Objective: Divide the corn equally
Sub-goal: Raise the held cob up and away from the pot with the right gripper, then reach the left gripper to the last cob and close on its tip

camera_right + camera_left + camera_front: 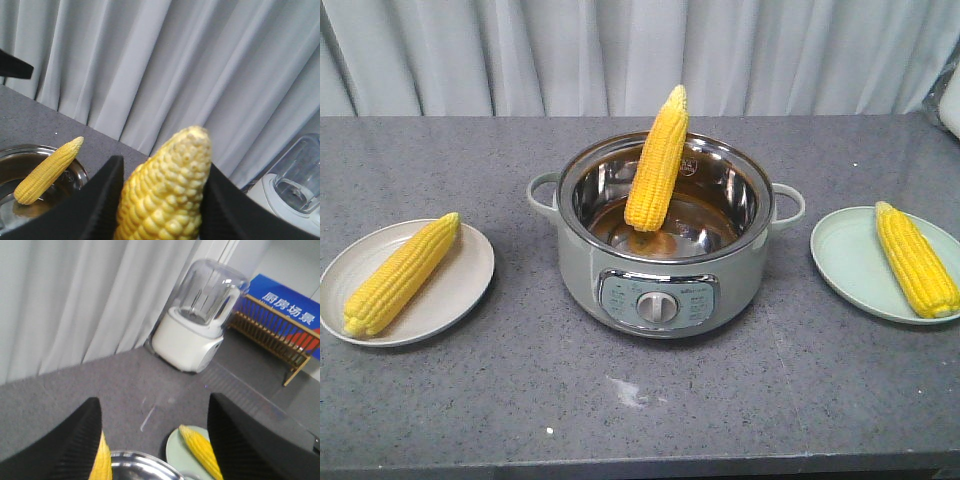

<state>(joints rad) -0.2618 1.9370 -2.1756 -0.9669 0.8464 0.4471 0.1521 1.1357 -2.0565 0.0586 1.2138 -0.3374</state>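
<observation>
A corn cob (657, 160) leans upright inside the steel-lined pot (580, 260) at the table's middle. Another cob (400, 273) lies on the beige plate (460, 270) at the left, and a third cob (916, 260) on the pale green plate (845, 250) at the right. No gripper shows in the front view. My left gripper (154, 400) is open short of the pot, pointing almost level toward it, with the leaning cob (102, 460) beyond its left finger. My right gripper (165, 165) is shut on a cob (170, 190), tip up; the pot's cob (47, 170) shows to its left.
A white blender (200, 325) stands at the back right by the curtain, with a wooden dish rack (275, 335) beyond it. The pot has a side handle (787, 205) on each side and a control dial (657, 306) facing front.
</observation>
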